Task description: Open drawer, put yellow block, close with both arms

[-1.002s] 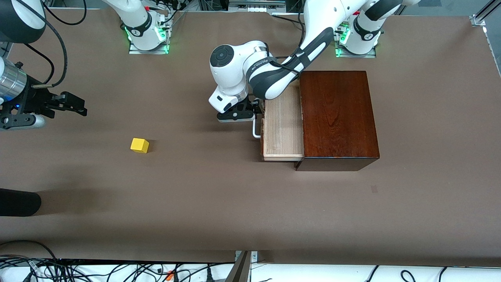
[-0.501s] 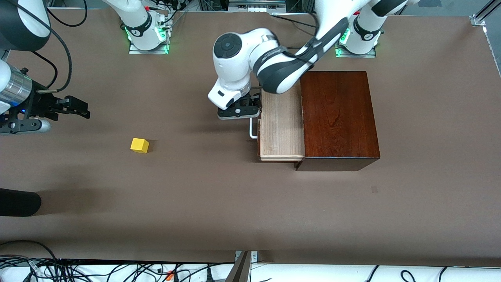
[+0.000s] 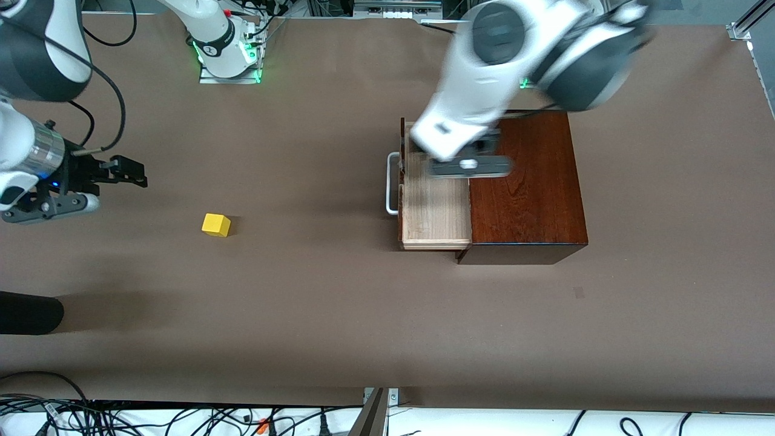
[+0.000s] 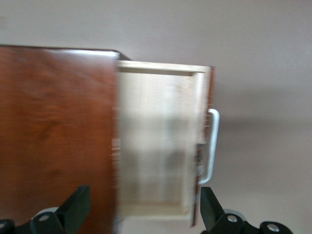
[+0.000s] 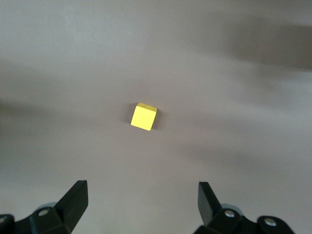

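Note:
The drawer (image 3: 433, 203) stands pulled out of the dark mahogany box (image 3: 527, 181), its pale tray bare and its white handle (image 3: 392, 181) free. My left gripper (image 3: 469, 165) hangs raised over the seam between tray and box, open with nothing in it. In the left wrist view the gripper (image 4: 144, 208) spans the drawer (image 4: 156, 146) and the box (image 4: 53, 136). The yellow block (image 3: 216, 224) lies on the table toward the right arm's end. My right gripper (image 3: 124, 174) hovers open above the table beside it. The right wrist view shows the block (image 5: 144, 117) ahead of the gripper (image 5: 141, 202).
A dark rounded object (image 3: 30, 312) juts in at the table edge at the right arm's end, nearer the front camera than the block. Cables (image 3: 181, 418) run along the front edge. The arm bases (image 3: 227, 54) stand along the back.
The left gripper has left the handle and risen fast, swinging over the drawer and box. The drawer slid out slightly, then stayed. The right gripper has sunk a little.

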Action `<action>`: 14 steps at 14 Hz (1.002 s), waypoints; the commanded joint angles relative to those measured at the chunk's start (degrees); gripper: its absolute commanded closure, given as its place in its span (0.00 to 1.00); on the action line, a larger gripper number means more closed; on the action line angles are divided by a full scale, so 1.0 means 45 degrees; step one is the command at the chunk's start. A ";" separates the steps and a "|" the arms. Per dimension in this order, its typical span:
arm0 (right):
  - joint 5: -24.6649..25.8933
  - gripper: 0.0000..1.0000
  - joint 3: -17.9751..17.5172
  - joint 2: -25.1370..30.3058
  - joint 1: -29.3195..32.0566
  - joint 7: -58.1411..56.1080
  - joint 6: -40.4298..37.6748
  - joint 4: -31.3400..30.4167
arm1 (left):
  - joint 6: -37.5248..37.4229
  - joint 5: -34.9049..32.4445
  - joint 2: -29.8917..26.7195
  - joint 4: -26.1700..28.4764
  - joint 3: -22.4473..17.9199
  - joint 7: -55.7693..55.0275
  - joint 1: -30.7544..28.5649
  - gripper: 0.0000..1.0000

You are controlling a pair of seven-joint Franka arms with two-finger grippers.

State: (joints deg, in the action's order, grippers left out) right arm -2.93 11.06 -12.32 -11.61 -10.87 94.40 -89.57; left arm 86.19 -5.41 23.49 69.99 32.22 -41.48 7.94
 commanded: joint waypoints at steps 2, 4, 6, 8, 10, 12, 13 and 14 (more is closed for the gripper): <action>-0.0033 0.00 -0.0054 -0.0464 0.0061 0.0187 0.0018 0.0043 | -0.0209 0.1025 -0.2287 0.1944 0.0126 0.1833 -0.2073 0.00; -0.0052 0.00 -0.0055 -0.0602 0.0081 0.0424 0.0541 -0.0578 | -0.0247 0.1084 -0.2583 0.2122 0.0106 0.2203 -0.2736 0.00; -0.0130 0.00 -0.0074 -0.0544 0.0061 0.0463 0.1478 -0.1458 | -0.0636 0.1123 -0.2798 0.2103 -0.0281 0.3371 -0.3111 0.00; -0.0227 0.00 -0.0093 -0.0543 0.0061 0.0463 0.2182 -0.2026 | -0.0911 0.1452 -0.3149 0.2142 -0.1858 0.4776 -0.2801 0.00; -0.0345 0.00 -0.0113 -0.0621 0.0061 0.0483 0.3312 -0.2824 | -0.1184 0.1747 -0.3597 0.2336 -0.3965 0.6572 -0.2081 0.00; -0.0694 0.00 -0.0133 -0.0699 0.0003 0.0483 0.4718 -0.3704 | -0.1088 0.2118 -0.4222 0.2998 -0.5822 0.8077 -0.1338 0.00; -0.0832 0.00 -0.0133 -0.0893 -0.0017 0.0483 0.5247 -0.3998 | -0.1030 0.2139 -0.4457 0.3330 -0.6566 0.8606 -0.0967 0.00; -0.0911 0.00 -0.0133 -0.1088 -0.0036 0.0695 0.5619 -0.4097 | -0.0836 0.2139 -0.4594 0.3585 -0.6844 0.8863 -0.0886 0.00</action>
State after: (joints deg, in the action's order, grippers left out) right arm -5.49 10.72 -16.73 -11.65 -9.12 115.62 -105.31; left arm 80.82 2.99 7.12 80.52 5.85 -5.26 0.84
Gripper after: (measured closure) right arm 0.000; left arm 0.000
